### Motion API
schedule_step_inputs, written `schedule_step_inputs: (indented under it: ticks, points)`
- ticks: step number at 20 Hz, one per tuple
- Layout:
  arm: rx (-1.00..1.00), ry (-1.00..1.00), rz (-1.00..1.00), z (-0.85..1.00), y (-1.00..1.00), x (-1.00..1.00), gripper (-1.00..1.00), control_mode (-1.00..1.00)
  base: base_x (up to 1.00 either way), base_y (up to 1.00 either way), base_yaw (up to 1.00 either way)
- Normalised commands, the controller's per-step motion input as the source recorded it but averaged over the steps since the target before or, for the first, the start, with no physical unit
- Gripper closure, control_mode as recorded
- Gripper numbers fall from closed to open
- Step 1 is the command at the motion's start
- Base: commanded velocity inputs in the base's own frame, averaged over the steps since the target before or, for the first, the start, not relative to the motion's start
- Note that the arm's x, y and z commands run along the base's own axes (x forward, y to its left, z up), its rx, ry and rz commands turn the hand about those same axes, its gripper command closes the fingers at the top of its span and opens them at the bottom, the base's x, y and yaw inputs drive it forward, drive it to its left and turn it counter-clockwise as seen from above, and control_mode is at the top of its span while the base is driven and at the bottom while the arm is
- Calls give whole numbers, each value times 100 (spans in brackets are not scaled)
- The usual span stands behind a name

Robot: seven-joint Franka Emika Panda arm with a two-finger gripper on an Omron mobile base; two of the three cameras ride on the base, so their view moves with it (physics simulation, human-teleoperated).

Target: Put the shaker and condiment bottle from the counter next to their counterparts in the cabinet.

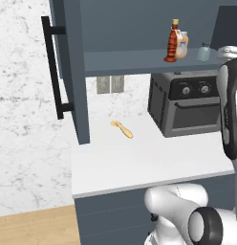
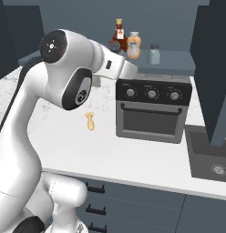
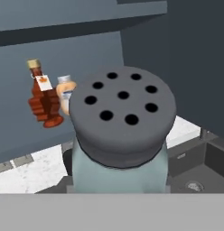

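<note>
We see the gripper clenched on the shaker (image 3: pixel 120 135), whose holed grey cap sits close before the hand camera; its fingertips are hidden. The arm (image 2: pixel 64 77) reaches up toward the cabinet shelf (image 1: pixel 139 61), where the condiment bottle (image 1: pixel 173 42) stands beside the orange bottle (image 1: pixel 182 46).

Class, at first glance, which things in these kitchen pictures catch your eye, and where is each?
The shaker looms huge in the hand view, its grey holed cap facing the camera. On the cabinet shelf the dark red condiment bottle stands beside a pale orange bottle, above the black toaster oven.
</note>
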Motion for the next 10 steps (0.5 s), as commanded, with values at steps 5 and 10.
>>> schedule_step_inputs:
  ticks: [5,10]
  points:
    - [-7,22,2,-12,13,44,100,-100,0,0,0]
    - [0,24,0,0,0,41,100,-100,0,0,0]
